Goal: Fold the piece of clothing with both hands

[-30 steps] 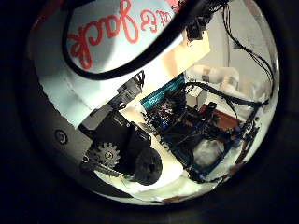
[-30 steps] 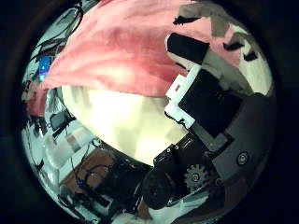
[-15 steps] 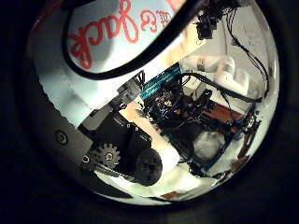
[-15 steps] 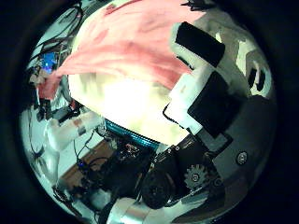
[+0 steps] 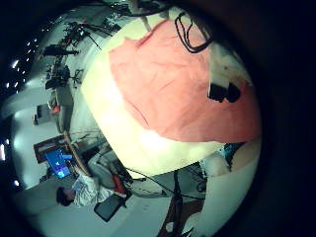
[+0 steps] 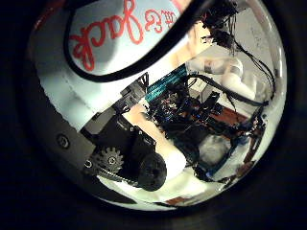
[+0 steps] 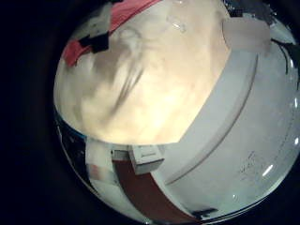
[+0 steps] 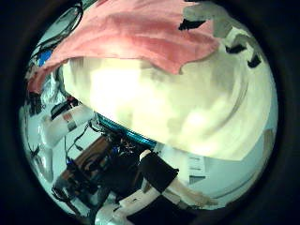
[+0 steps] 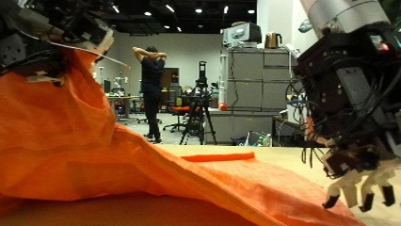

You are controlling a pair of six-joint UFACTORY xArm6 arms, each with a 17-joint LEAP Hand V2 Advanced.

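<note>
My left hand held the large orange cloth garment raised; right hand hung relaxed, having let the cloth go.

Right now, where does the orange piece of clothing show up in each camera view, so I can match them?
Outside view: the orange clothing fills the foreground, one corner raised at the left hand.
Left little finger view: spread on the pale table.
Left thumb view: not clearly in it.
Right little finger view: a strip at the table's far edge.
Right thumb view: draped along the table's far side.
Shared landmark: the pale table.
</note>
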